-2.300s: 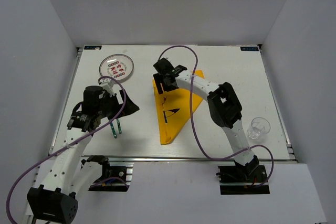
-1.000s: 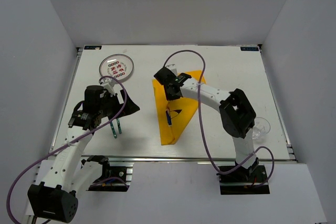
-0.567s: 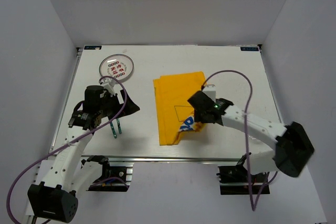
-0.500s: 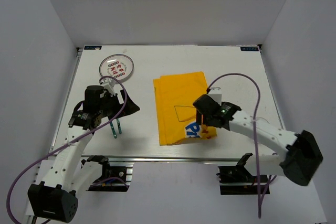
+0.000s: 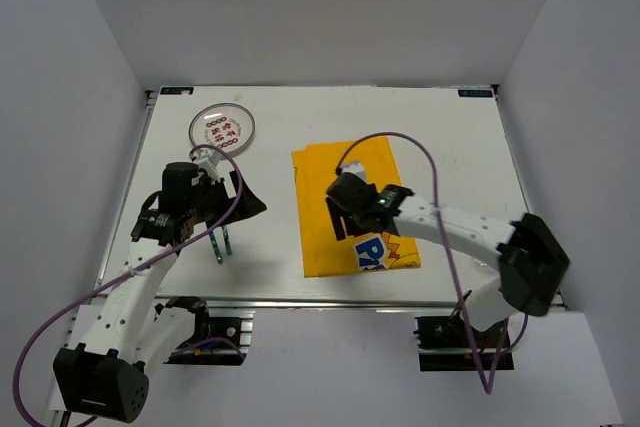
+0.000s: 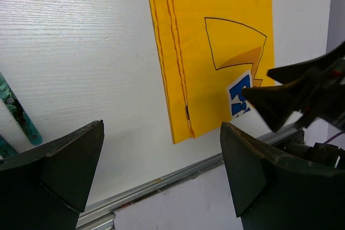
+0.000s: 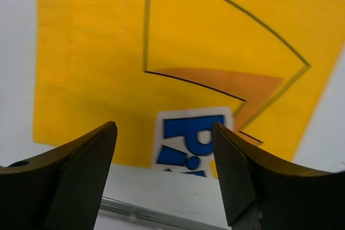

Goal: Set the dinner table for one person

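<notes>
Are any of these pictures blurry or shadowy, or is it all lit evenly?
Top view: even, soft light, only faint shadows on the table. Left wrist view: yellow cloth and wood grain crisp, the left claw dark and soft-edged up close. Right wrist view: the cloth's print slightly soft, the right claw dark too.

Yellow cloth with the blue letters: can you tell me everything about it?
The yellow cloth looks like thin fabric with a stitched hem, a black-outlined shape, an orange patch and blue letters on white. It lies spread flat on the white table, close to its near edge. The right end effector hangs open over it.
</notes>
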Controlling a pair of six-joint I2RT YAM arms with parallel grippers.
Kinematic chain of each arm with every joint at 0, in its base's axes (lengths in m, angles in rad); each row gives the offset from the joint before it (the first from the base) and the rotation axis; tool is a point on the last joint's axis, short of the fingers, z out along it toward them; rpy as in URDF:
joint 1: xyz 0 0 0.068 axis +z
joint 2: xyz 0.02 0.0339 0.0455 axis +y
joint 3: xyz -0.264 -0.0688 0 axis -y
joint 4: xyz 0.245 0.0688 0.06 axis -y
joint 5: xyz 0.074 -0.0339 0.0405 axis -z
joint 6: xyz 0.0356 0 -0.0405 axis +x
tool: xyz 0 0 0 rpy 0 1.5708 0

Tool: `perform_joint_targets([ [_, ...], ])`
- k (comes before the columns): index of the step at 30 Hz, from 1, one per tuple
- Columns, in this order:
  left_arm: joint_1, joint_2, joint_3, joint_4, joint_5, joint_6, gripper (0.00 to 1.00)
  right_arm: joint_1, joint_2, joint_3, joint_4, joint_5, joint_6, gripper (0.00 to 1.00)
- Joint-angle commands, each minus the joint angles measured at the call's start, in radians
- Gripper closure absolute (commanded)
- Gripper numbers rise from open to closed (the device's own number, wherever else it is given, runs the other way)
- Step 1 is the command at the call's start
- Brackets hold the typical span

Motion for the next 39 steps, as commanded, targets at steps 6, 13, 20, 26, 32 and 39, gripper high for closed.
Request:
perform_joint_targets([
  [6, -0.002, -0.029, 0.002, 0.001, -0.050, -0.015, 0.02, 0.129, 0.340, 0.295, -0.119, 0.135, 0.122, 0.29],
  [13, -0.002, -0.020, 0.005, 0.001, -0.040, -0.012, 0.02, 0.194, 0.524, 0.447, -0.174, 0.173, 0.126, 0.33],
  [20, -0.002, -0.027, 0.004, 0.001, -0.038, -0.012, 0.02, 0.195, 0.582, 0.484, -0.173, 0.186, 0.124, 0.40],
  [26, -0.002, -0.027, 0.004, 0.004, -0.033, -0.012, 0.02, 0.189, 0.592, 0.477, -0.167, 0.192, 0.126, 0.50],
  [32, -0.002, -0.030, 0.004, 0.004, -0.033, -0.012, 0.02, 0.192, 0.588, 0.463, -0.147, 0.175, 0.129, 0.50],
  [39, -0.002, -0.030, 0.004, 0.001, -0.038, -0.014, 0.02, 0.192, 0.588, 0.455, -0.118, 0.141, 0.130, 0.51],
])
